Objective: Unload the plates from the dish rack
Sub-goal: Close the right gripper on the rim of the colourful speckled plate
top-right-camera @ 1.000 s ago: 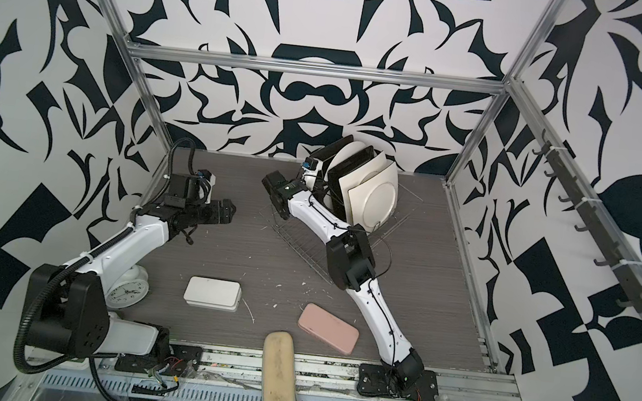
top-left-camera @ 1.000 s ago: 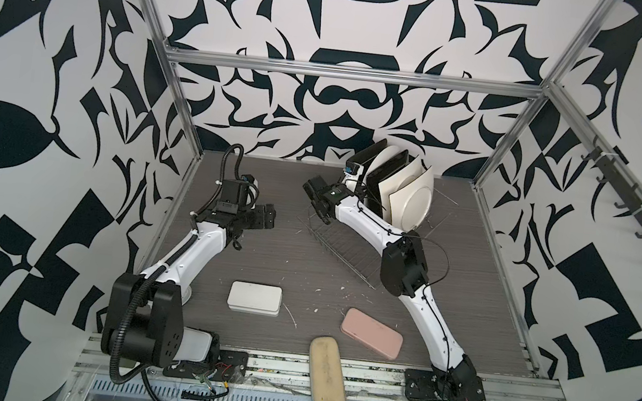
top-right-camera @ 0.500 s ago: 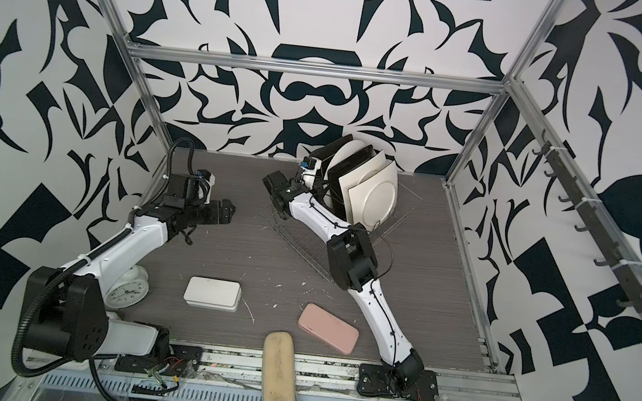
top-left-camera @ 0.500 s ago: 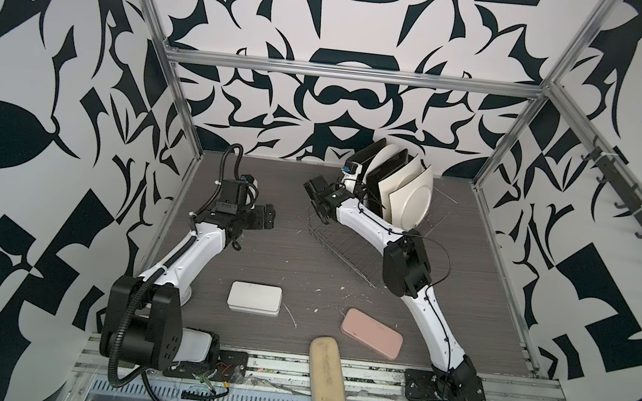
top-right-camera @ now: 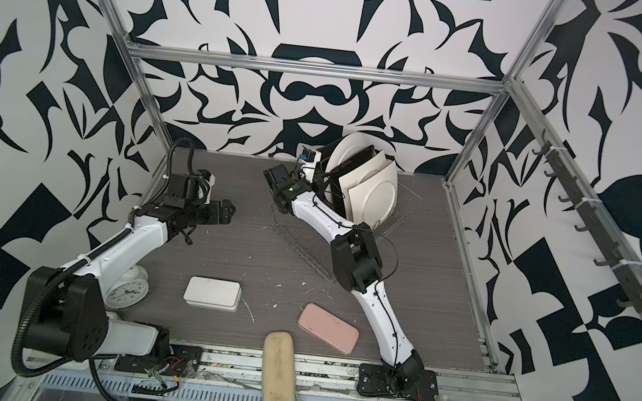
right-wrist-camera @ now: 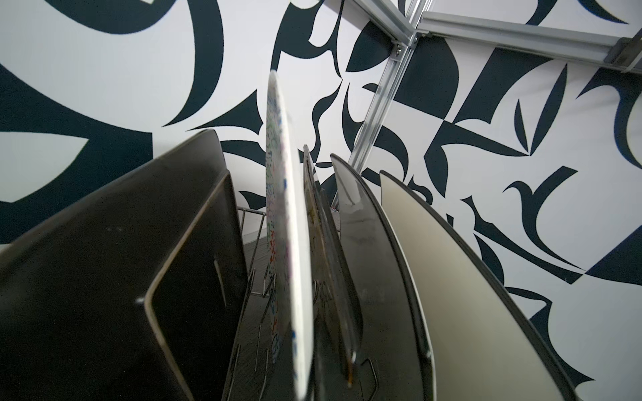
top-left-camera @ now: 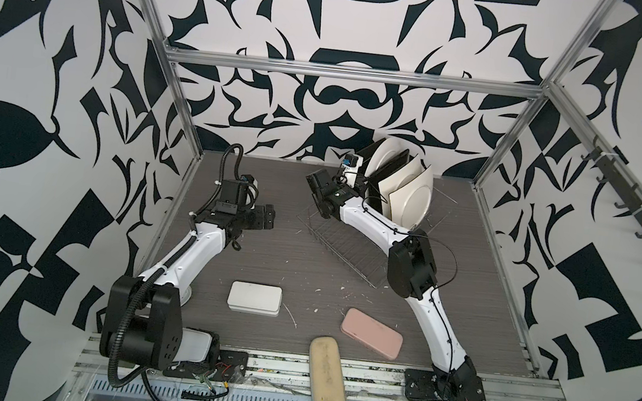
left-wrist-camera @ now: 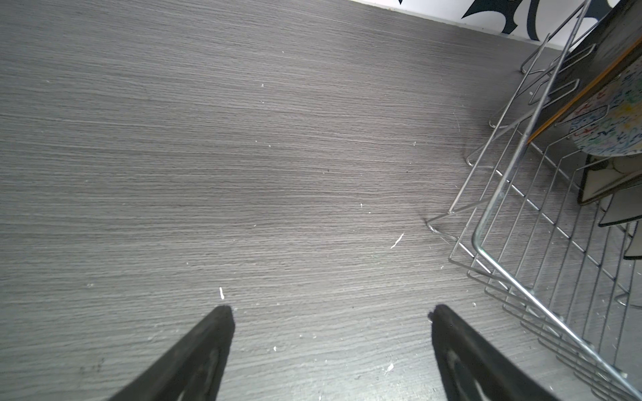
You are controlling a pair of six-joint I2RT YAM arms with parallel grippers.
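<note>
The left fingers [left-wrist-camera: 194,357] gape empty; right fingers clenched (hidden among the plates [top-left-camera: 410,195] in the dish rack [top-left-camera: 346,249], grasp unclear).

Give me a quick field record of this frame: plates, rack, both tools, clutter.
plates: five, all upright at the far end of the dish rack; none unloaded
left tool: open, empty, over bare table beside the rack
right tool: shut, up against the plates; whether it grips one is hidden
clutter: white tin, pink case, beige case, toward the front
</note>
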